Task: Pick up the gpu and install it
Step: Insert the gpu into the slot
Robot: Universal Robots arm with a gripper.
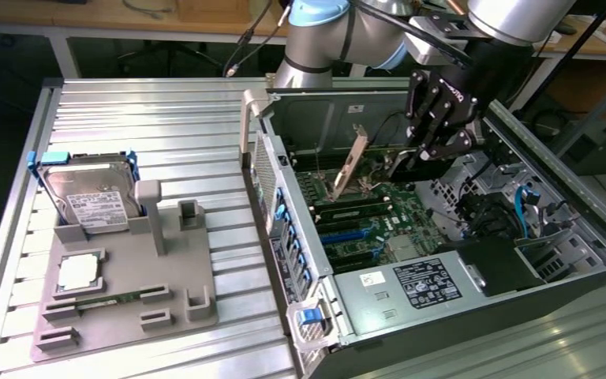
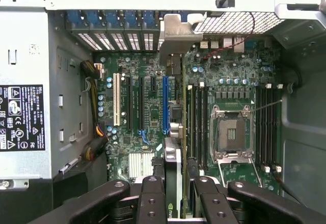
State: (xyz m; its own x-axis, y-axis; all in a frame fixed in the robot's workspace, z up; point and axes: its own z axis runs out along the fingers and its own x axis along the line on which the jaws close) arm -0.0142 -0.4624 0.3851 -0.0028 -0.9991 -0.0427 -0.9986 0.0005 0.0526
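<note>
Thin dark gpu (image 1: 353,162) on edge, tilted, inside case (image 1: 514,316).

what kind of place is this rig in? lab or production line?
Probably a robotics lab bench for PC assembly, not a line: an open computer case on a ribbed metal table, a grey parts fixture holding a hard drive, and wooden workbenches behind.

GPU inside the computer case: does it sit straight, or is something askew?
Askew: the gpu, held between the fingers, leans tilted over the motherboard, apparently not seated in a slot.
</note>
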